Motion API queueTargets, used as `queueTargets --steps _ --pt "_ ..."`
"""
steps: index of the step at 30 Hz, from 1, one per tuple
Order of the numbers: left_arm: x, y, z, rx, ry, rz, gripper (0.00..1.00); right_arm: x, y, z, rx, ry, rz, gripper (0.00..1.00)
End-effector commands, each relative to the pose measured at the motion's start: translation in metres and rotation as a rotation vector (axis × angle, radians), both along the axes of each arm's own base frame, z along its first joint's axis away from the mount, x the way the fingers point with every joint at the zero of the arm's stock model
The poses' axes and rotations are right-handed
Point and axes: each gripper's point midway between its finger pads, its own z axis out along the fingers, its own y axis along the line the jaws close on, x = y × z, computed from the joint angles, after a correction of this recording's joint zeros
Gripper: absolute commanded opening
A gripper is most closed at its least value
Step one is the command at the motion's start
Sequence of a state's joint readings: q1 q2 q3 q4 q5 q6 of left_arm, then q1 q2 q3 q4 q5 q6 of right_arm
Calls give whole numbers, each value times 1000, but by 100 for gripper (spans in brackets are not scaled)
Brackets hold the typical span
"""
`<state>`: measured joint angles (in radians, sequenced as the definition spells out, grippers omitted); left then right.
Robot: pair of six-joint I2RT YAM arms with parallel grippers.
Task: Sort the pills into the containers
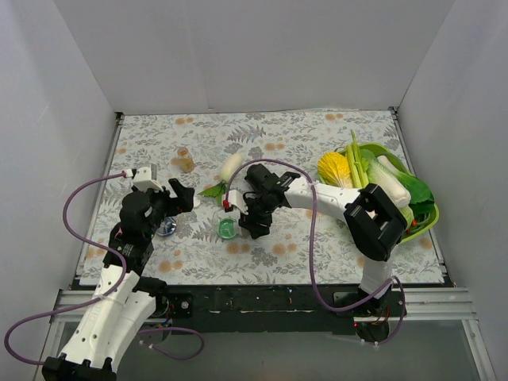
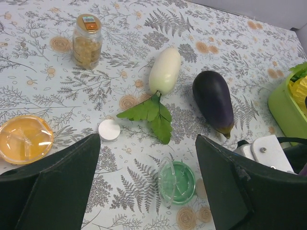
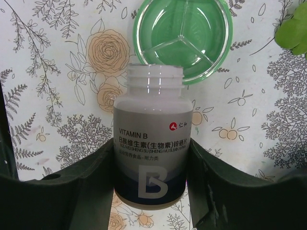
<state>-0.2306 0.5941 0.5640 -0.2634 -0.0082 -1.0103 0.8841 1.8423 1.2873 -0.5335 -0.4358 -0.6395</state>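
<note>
My right gripper is shut on an uncapped white Vitamin B bottle. The bottle's mouth points at the green dish, which has three compartments with no pills showing. In the top view this gripper is just right of the green dish. My left gripper is open and empty above the table. Its wrist view shows the green dish with a clear lid tilted up, the orange dish at the left, and a white cap. The blue dish lies partly under the left arm.
A clear jar of yellow capsules stands at the back left. A white radish with green leaves and a purple eggplant lie mid-table. A lime-green vegetable tray sits at the right.
</note>
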Motion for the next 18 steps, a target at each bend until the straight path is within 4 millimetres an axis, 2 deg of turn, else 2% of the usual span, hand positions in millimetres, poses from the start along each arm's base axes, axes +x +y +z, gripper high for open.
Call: queueTargets --steps 1,10,13,18 --pt "0 8 6 9 -14 44 81 6 5 9 -28 -22 -5 1" --pt "-1 19 8 14 -22 103 86 8 6 5 -94 -26 1 1" --pt "-1 20 10 15 -25 106 98 8 6 4 -117 -27 3 1" --pt "-2 19 10 15 -23 103 98 7 7 6 -140 -34 11 1"
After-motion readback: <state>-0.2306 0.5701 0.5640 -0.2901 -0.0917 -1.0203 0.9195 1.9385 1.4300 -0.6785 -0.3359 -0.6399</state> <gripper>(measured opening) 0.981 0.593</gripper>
